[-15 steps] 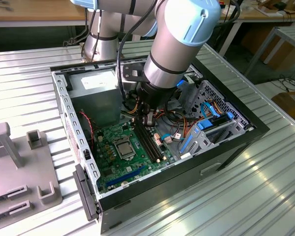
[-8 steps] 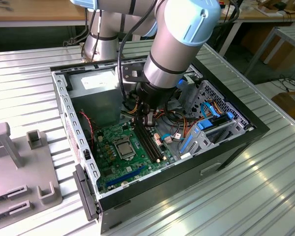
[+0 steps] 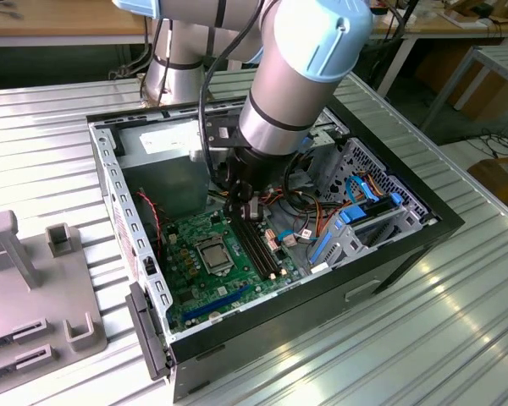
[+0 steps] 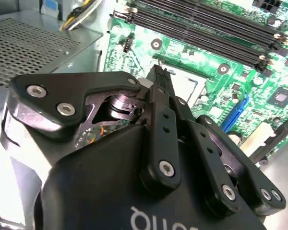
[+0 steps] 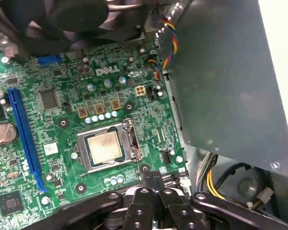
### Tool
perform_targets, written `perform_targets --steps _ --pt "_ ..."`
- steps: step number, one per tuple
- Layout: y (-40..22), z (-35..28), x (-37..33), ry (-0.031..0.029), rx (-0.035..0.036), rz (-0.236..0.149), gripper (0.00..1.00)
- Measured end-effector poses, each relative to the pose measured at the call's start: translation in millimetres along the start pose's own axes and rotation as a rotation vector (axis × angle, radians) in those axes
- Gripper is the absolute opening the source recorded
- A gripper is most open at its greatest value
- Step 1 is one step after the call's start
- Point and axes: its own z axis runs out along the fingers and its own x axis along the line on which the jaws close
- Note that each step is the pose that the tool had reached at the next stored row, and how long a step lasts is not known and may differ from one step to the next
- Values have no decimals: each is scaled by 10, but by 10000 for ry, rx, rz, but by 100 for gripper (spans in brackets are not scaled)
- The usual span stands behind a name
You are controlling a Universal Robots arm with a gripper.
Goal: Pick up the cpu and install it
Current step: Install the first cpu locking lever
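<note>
Ribbed metal table (image 3: 423, 321): open computer case (image 3: 237, 330), grey fixture (image 3: 34, 296).

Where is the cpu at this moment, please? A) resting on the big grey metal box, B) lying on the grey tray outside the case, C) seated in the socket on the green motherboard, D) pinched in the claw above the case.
C: in the first wrist view the cpu lies flat inside the socket frame on the motherboard, apart from the shut claw.
</note>
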Motion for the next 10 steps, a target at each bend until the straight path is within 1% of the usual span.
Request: perform_targets --steps 1,10 --pt "-23 -6 99 9 -17 -117 11" --pt "-23 -6 99 10 -19 -129 11"
